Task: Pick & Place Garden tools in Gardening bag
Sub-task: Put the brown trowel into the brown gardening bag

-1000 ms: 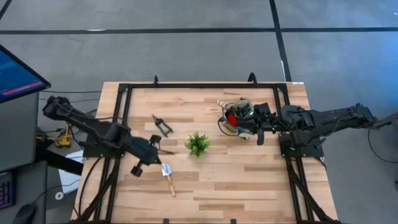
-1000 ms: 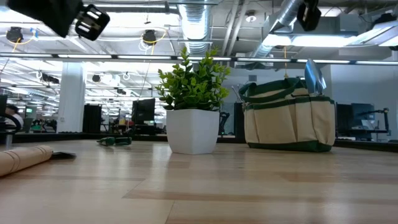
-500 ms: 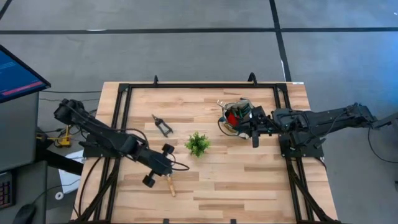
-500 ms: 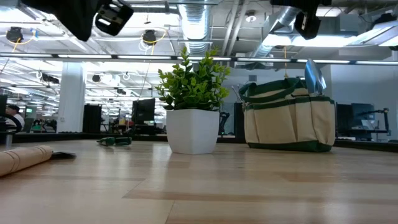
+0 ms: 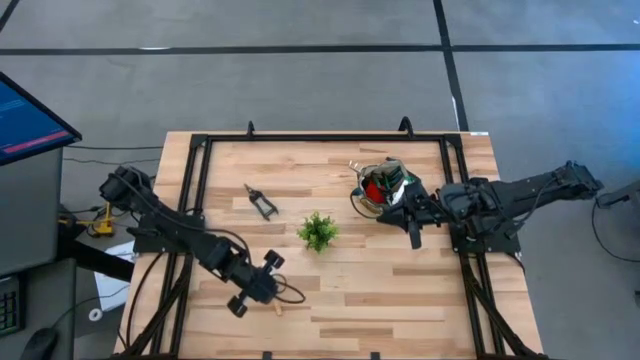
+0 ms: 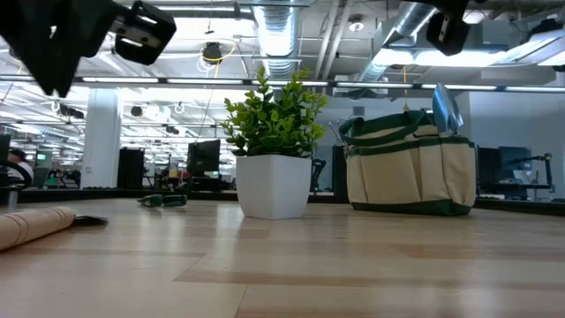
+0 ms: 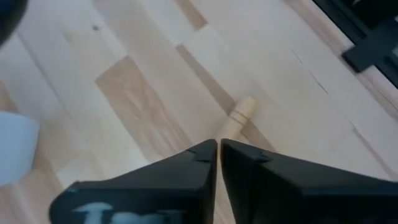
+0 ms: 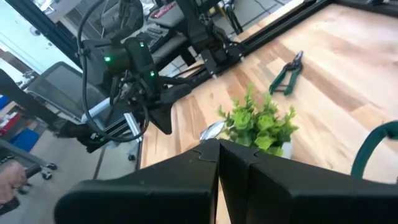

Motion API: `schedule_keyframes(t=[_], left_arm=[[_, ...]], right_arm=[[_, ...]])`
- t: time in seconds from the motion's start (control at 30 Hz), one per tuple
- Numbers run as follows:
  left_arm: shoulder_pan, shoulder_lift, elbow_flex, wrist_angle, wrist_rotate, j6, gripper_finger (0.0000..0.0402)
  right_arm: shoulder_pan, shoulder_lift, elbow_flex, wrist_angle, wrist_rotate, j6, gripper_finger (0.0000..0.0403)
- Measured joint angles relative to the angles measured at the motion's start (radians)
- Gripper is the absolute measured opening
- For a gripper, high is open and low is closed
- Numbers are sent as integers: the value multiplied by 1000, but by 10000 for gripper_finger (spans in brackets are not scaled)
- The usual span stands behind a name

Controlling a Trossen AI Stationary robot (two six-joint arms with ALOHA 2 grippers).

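From above I counted two arms, one bag, one plant and two tools lying loose on the table. The left gripper hung over the trowel, of which only the wooden handle end showed. The pruning shears lay alone toward the far left part. The gardening bag stood at the far right with one red glove inside, and the right gripper was just beside its near edge. The small plant stood between the two arms.

In the low view I saw one white pot with the plant, one bag with one metal blade rising out of it, the shears far back and the trowel handle at the left edge.

In the left wrist view the two fingers were nearly together, with only a thin slit between them, holding nothing; one handle end lay on the wood beyond them.

In the right wrist view the two fingers were pressed together and empty, with the plant, the shears and the other arm ahead.
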Motion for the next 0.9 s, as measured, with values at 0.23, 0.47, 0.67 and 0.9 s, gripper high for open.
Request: schedule_keyframes(t=[0.23, 0.47, 0.67, 0.9], left_arm=[[-14, 5, -5, 7, -16, 143, 63], [10, 5, -101, 56, -23, 160, 131], [11, 5, -147, 199, -22, 160, 147], [11, 5, -202, 232, 15, 158, 139]], right_arm=[[12, 0, 0, -10, 4, 28, 0], [0, 0, 0, -9, 6, 28, 0], [-17, 0, 0, -8, 7, 28, 0], [-41, 0, 0, -8, 7, 28, 0]])
